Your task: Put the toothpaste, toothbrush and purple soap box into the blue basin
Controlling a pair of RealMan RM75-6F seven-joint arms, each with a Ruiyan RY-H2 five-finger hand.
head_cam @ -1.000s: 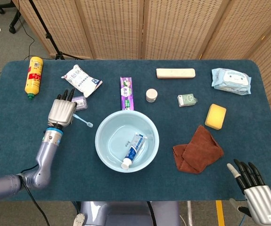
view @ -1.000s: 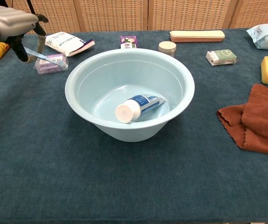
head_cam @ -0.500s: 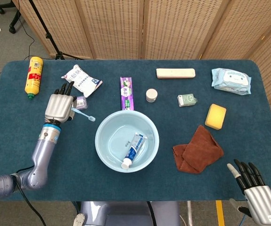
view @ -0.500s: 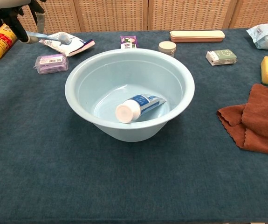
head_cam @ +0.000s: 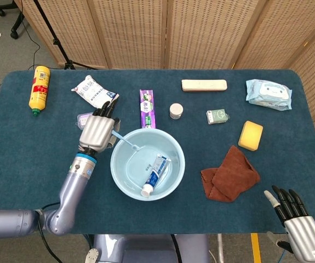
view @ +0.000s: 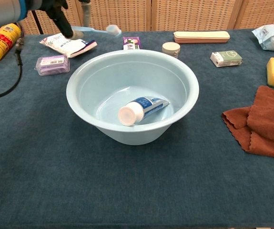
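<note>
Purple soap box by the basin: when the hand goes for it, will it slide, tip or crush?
The purple soap box looks small, clear-walled and rigid, so it probably won't crush. It lies flat and low on the fuzzy blue cloth, so tipping seems unlikely and sliding should be limited. Its smooth plastic sides may slip between fingers, and it is likely light.

my left hand (head_cam: 98, 132): silver ribbed back, black fingers, blue wrist ring, grey-lilac forearm, black cable trailing. my right hand (head_cam: 298, 227): same silver and black.
</note>
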